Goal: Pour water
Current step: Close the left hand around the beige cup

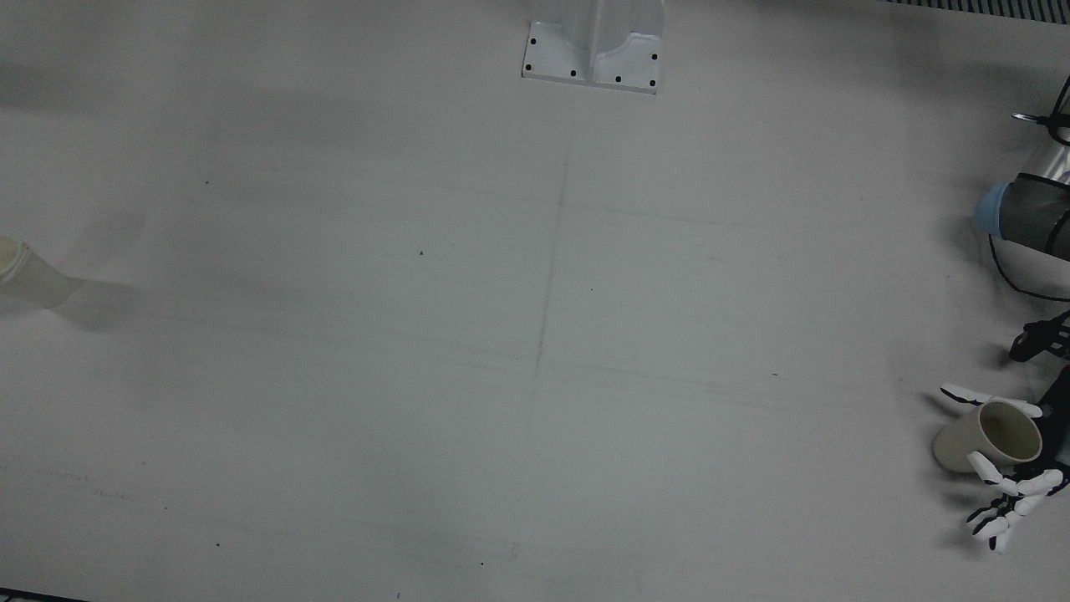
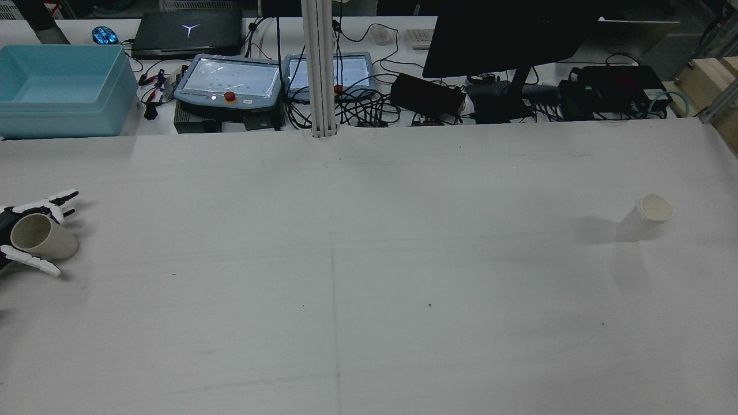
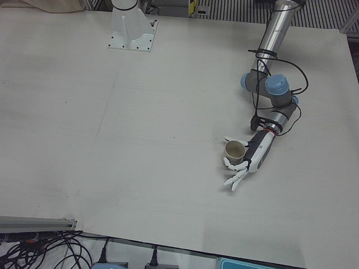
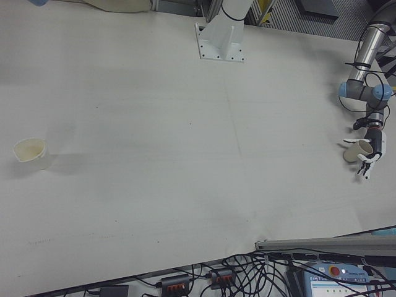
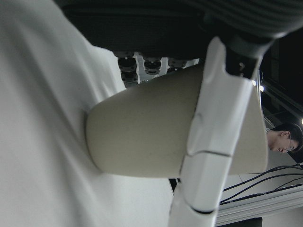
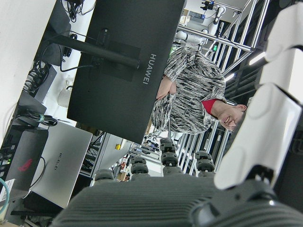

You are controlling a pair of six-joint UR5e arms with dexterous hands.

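The beige cup [image 1: 986, 436] sits well in from the edges of the table [image 1: 535, 334], on the robot's left side. It is tilted, its mouth turned up and back toward the arm; its base appears to touch the tabletop in the left hand view. The left hand [image 1: 1007, 468] is wrapped around the cup: one white finger lies along the upper side of the rim, the other fingers [image 1: 999, 478] curl along the lower side. In the left hand view a white finger [image 5: 213, 142] crosses the cup's [image 5: 151, 132] wall.

A second cup, pale and translucent [image 2: 646, 217], stands upright on the opposite side of the table, well apart from the first. It casts a shadow across the tabletop.

The left arm [image 3: 269, 89] reaches down from the rear edge, with a black cable looped along it.

The right hand [image 6: 265, 127] appears only in its own camera, as part of a white finger and dark knuckles. It is mostly spread. That camera also shows a monitor [image 6: 118, 66] and a person in a patterned top [image 6: 189, 94].

A white mounting base [image 1: 592, 50] is bolted near the table's rear edge.
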